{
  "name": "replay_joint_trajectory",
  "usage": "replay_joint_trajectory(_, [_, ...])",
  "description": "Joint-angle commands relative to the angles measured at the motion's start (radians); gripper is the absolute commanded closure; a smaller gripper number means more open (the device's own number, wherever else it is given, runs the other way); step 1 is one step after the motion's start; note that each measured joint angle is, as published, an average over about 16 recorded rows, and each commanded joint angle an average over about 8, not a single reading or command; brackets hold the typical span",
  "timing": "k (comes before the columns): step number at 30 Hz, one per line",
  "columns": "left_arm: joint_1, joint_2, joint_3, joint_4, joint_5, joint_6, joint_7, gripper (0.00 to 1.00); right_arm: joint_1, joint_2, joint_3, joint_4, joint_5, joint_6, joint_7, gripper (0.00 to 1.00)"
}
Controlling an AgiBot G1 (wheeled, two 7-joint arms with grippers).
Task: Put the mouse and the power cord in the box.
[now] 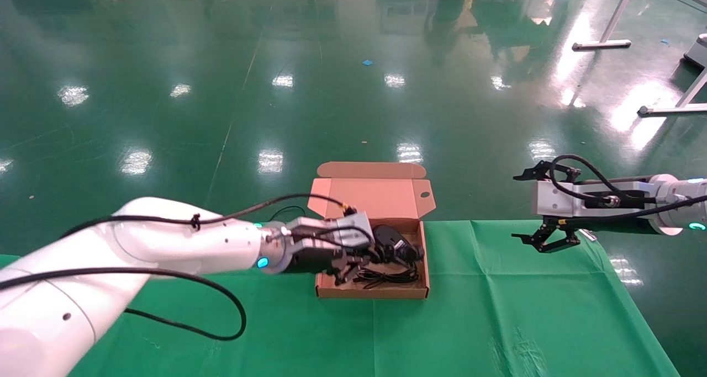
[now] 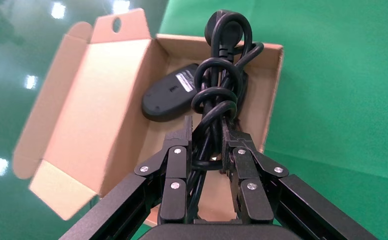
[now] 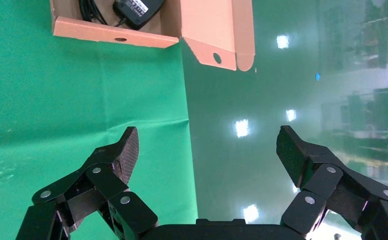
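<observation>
Item in progress: packing of the box [image 1: 326, 291], a shallow cardboard mailer sitting on the green-covered counter [image 1: 497, 311] with its hinged lid standing open on the far side. The mouse [image 1: 386, 235] is already lying inside, at the back of the box just beyond the left end effector [image 1: 353, 266]; the left wrist view is showing it resting upside down on the box floor, beside and partly behind the cord, with its thin cable appearing to trail inside the box toward the near wall. The power cord [image 2: 216, 95] is being held by the left end effector, whose fingers [image 2: 178, 165] are pinching the bundled coil between them; the loops and the chunky plug end are reaching out ahead of the fingertips, over the interior of the box. Whether the coil is already resting on the box floor or hanging just above it cannot be told. The right end effector [image 1: 544, 243] is idling well off to the side, above the counter near its far edge, fingers spread wide and carrying nothing. Judged status: first item done, second item at the point of delivery. Remaining, by this reading: letting go of the cord so the whole coil is settling within the walls, then drawing the left arm clear. The lid is standing open; closing it is not part of the stated task.
</observation>
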Motion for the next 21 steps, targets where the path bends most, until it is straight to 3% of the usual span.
replay_joint_trajectory(1, [0.001, 0.001, 0.013, 0.001, -0.001, -0.013, -0.014, 0.0, 0.001, 0.002, 0.0, 0.0, 0.0, -0.003, 0.0, 0.0])
replay_joint_trajectory(13, [0.003, -0.008, -0.004, -0.004, -0.007, 0.003, -0.008, 0.0, -0.005, 0.001, 0.004, 0.006, 0.003, 0.0, 0.005, 0.0])
replay_joint_trajectory(21, [0.059, -0.085, -0.094, -0.089, -0.067, 0.076, -0.03, 0.0, -0.076, 0.037, 0.073, 0.112, 0.056, -0.043, 0.095, 0.0])
